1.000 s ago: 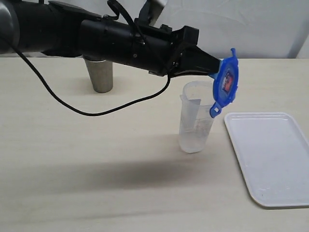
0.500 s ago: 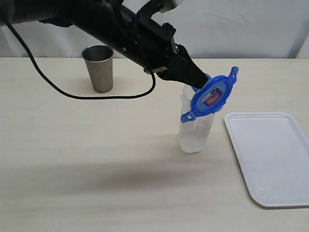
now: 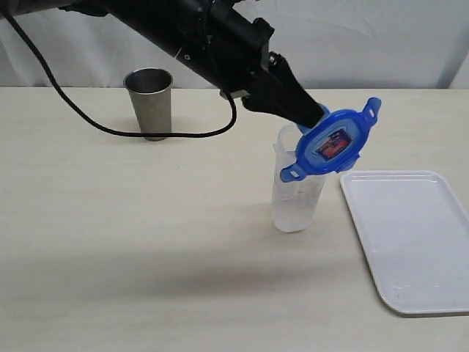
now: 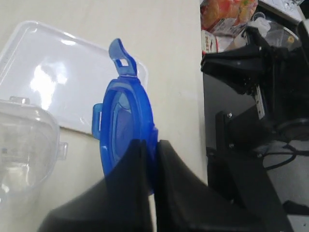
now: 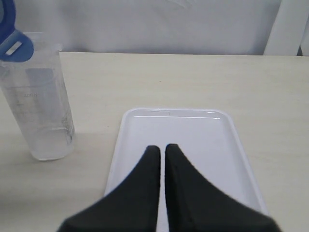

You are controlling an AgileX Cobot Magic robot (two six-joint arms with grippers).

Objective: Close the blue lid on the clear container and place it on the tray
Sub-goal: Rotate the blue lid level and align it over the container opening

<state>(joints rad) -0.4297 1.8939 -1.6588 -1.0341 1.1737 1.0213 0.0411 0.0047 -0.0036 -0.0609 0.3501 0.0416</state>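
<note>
1. Exterior view: the left gripper (image 3: 314, 117) is pinching the blue lid (image 3: 331, 145) by its edge and holding it tilted just above the open clear container (image 3: 295, 198). The container is standing on the table beside the tray (image 3: 410, 242). Closing and placing are both remaining. A steel cup (image 3: 149, 103) is sitting well apart and a black cable (image 3: 146, 135) is hanging from the arm, blocking nothing.
2. Left wrist view: the jaws are clamping the lid's rim beside the container's mouth.
3. Right wrist view: the right gripper (image 5: 162, 150) is hanging pressed together and empty over the bare tray.
</note>
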